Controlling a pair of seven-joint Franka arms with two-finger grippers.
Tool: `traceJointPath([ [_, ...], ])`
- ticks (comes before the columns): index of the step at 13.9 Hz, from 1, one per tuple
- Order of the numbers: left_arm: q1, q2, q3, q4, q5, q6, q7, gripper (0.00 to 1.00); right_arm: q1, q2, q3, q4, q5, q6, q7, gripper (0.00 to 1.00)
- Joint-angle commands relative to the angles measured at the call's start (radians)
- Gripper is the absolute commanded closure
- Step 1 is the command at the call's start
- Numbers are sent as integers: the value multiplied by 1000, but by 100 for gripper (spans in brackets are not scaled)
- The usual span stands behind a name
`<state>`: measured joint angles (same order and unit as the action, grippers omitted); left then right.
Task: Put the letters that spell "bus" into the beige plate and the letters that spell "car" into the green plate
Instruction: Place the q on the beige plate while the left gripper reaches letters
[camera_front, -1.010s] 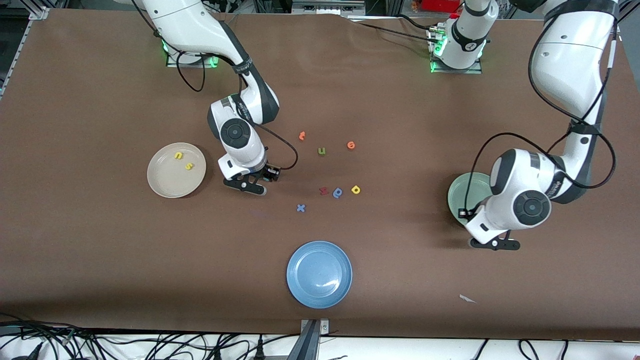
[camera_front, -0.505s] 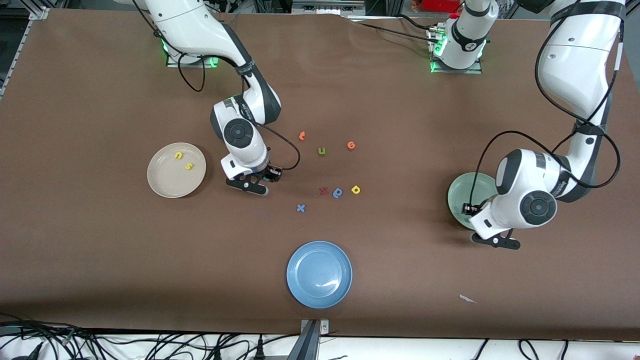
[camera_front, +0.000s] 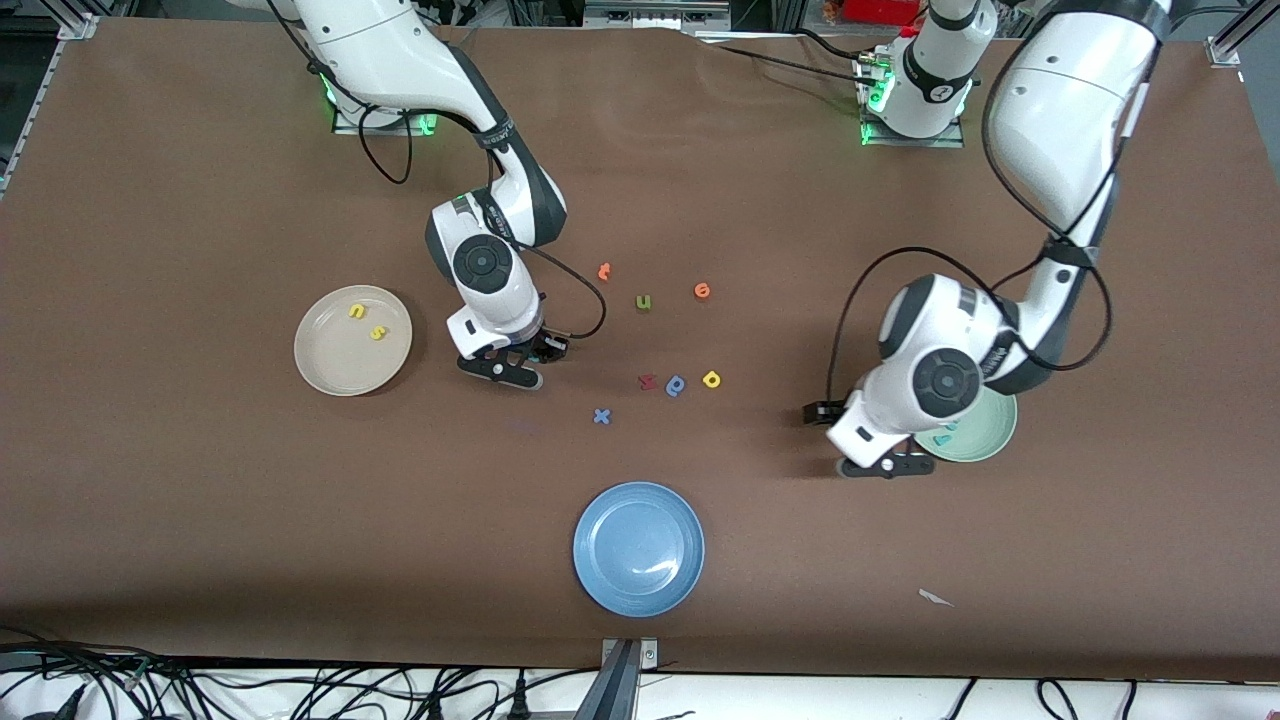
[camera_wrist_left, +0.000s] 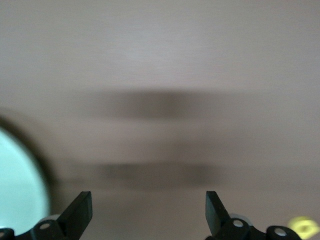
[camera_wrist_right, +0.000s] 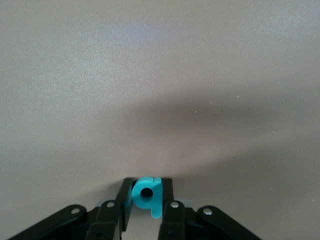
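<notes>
My right gripper (camera_front: 500, 368) sits low on the table between the beige plate (camera_front: 330, 365) and the loose letters. In the right wrist view it (camera_wrist_right: 146, 186) is shut on the teal "b" (camera_wrist_right: 150, 200). The yellow "u" (camera_front: 357, 311) and yellow "s" (camera_front: 378, 332) lie in the beige plate. My left gripper (camera_front: 885, 465) is open and empty (camera_wrist_left: 148, 215) over bare table beside the green plate (camera_front: 985, 445). Two teal letters lie in that plate. The yellow-orange "a" (camera_front: 711, 379) lies on the table mid-way between the arms.
Loose letters lie mid-table: an orange one (camera_front: 603, 271), an olive "u" (camera_front: 643, 302), another orange one (camera_front: 702, 290), a red one (camera_front: 647, 381), a blue rounded one (camera_front: 676, 385) and a blue "x" (camera_front: 601, 416). A blue plate (camera_front: 638, 548) sits nearest the front camera.
My left gripper opened and swung off the green plate toward the table's middle, leaving a teal letter in it. My right gripper closed on the teal "b".
</notes>
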<state>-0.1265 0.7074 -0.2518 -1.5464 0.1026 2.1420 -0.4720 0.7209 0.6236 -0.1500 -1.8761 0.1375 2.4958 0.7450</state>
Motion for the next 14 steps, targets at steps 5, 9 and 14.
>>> traceJointPath([
  [5,-180,69,14,-3,-11,176,-304,2,3,-120,-172,12,4,-213,-204,92],
  [9,-219,83,17,-8,-11,182,-341,6,3,-131,-342,-40,4,-337,-373,91],
  [14,-255,84,22,-24,-9,171,-368,21,-73,-76,-405,-94,8,-308,-531,65],
])
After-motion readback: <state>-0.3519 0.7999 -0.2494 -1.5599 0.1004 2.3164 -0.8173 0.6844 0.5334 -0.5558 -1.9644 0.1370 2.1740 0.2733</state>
